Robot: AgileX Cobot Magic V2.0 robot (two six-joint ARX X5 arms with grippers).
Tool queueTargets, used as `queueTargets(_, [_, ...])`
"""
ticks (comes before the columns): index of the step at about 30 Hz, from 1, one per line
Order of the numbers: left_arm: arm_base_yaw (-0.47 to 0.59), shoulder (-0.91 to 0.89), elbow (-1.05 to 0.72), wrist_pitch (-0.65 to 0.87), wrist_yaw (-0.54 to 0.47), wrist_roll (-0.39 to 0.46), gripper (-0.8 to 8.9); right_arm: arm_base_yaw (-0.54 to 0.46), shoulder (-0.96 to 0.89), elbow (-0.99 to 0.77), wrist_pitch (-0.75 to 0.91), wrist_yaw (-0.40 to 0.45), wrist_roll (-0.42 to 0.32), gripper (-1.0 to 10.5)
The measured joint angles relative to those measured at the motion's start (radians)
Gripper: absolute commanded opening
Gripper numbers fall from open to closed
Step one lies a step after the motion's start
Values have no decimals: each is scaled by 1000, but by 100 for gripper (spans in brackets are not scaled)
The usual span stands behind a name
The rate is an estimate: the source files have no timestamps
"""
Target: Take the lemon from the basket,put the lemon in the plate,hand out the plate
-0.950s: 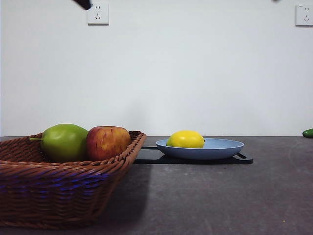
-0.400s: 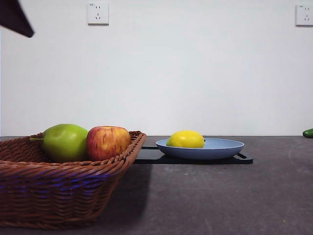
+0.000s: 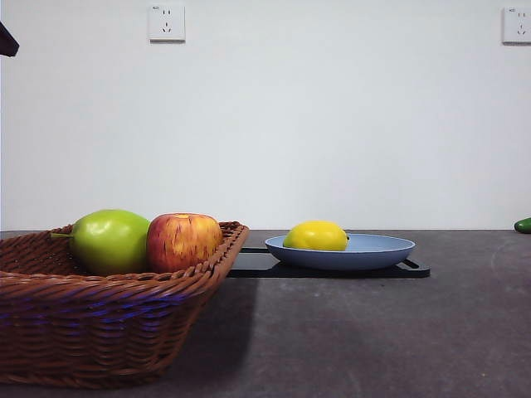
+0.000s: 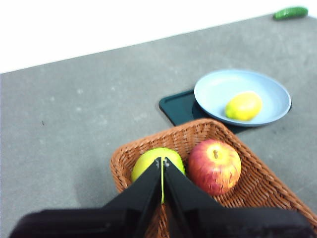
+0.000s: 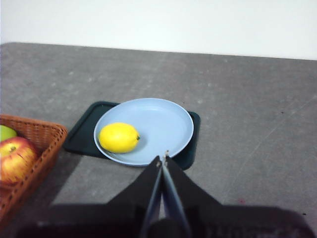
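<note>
With lemon (image 5: 118,137) already lying in plate (image 5: 144,130) on the black tray (image 5: 84,133), beside basket (image 3: 99,319), nothing remains to do. Right gripper (image 5: 163,159), jaws pressed together and empty, is held back from plate; left gripper (image 4: 162,162), also closed and empty, above basket. Next: stay back, leave plate there.

Lemon (image 3: 315,235): smooth yellow oval, lying on its side inside the plate, toward the basket side, touching the plate's floor. Plate (image 3: 382,249): wide, shallow, round, light blue within and darker blue beneath, level, resting on a flat black tray (image 3: 415,269) on the desk (image 3: 373,332). Basket (image 3: 99,319): brown woven wicker, shallow, flaring sides, braided rim, upright on the desk just beside the tray, holding a green apple (image 3: 109,240) and a red apple (image 3: 183,241) side by side.
</note>
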Motion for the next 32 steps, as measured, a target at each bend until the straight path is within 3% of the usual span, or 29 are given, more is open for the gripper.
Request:
queueTargets(14, [-3,5,0,-14,0,0,8,0,-2,0,2,0,4,4])
queueTargets(18, [-2,-153,0,-117,-36,27,8,0,-2,0,2,0,5,4])
queueTargets(24, [145,-436,-80,-90,-71,34,8,0,-2,0,2,0,7,4])
queueTargets(32, [320,-558,-334,-15,-71,29,8,0,-2,0,1,0,8,4])
